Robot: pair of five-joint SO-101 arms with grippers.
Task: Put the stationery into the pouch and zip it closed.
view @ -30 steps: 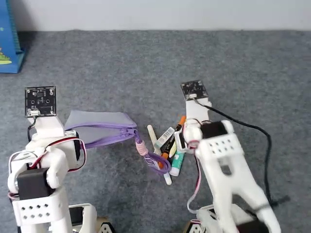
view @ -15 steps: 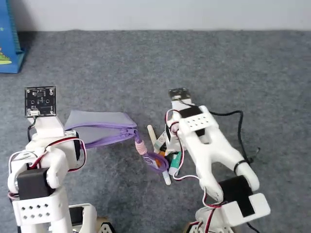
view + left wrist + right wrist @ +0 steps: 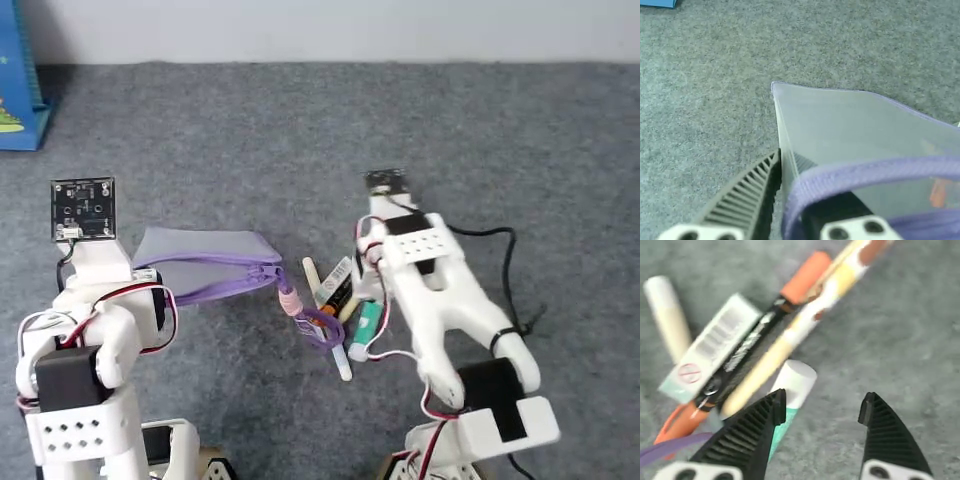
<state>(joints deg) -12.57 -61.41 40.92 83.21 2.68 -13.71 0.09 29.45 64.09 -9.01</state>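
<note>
On the grey carpet [image 3: 500, 130], the right arm [image 3: 440, 300] has swung in over the stationery pile [image 3: 335, 290] within the last second and then drifted slightly away from the pouch [image 3: 200, 262]. Nothing has been lifted, so the first pick looks about to start and every item remains outside the pouch. That arm is stretched forward with the wrist pitched down, the right gripper [image 3: 822, 400] spread wide just above the glue stick [image 3: 792, 382]. The left gripper [image 3: 790, 200] has not moved and is clamped on the open pouch's edge, at the end far from the pile.
</note>
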